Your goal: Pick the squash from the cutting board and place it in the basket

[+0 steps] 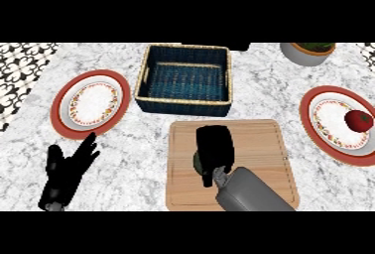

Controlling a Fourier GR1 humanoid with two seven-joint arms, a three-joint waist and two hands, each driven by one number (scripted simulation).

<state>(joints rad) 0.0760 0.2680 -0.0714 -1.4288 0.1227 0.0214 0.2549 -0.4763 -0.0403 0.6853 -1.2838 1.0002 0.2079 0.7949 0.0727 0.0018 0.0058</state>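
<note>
My right hand (216, 149) lies over the squash (198, 161) on the board (258, 149), just below centre frame. Only a dark sliver of the squash shows at the hand's left edge. Whether that hand has closed round it I cannot tell. To do this well, I should make sure of a wrap round its body and lift straight up. Then I carry it up-frame over the near rim of the basket (144, 74), just beyond the board. My left hand (67, 171) rests at lower left, fingers apart and straight.
</note>
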